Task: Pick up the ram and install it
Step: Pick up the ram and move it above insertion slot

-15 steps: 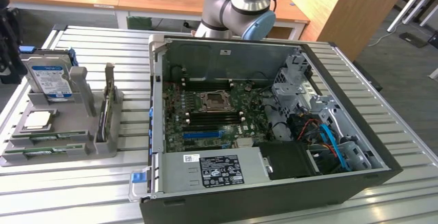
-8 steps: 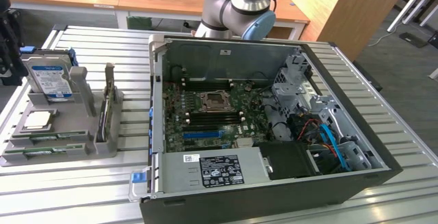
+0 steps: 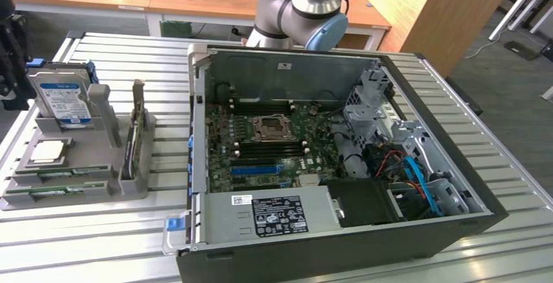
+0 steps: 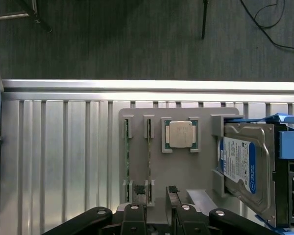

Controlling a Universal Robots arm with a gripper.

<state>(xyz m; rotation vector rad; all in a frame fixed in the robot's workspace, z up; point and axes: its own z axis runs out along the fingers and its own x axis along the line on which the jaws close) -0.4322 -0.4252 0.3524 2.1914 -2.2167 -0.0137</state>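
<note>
Two ram sticks sit in the grey parts holder at the exterior view's left. An expansion card stands on edge in a tall slot, and the two ram sticks lie in low slots. In the wrist view these two sticks run side by side as thin green strips. My gripper hovers above the holder's end, open, with its black fingers apart and nothing between them. The open computer case shows the motherboard with its dark memory slots beside the processor socket.
A blue-labelled hard drive stands in the holder, and a silver-topped processor lies beside it. The arm's body rises behind the case. Everything rests on a slatted metal table. Wooden desks stand behind.
</note>
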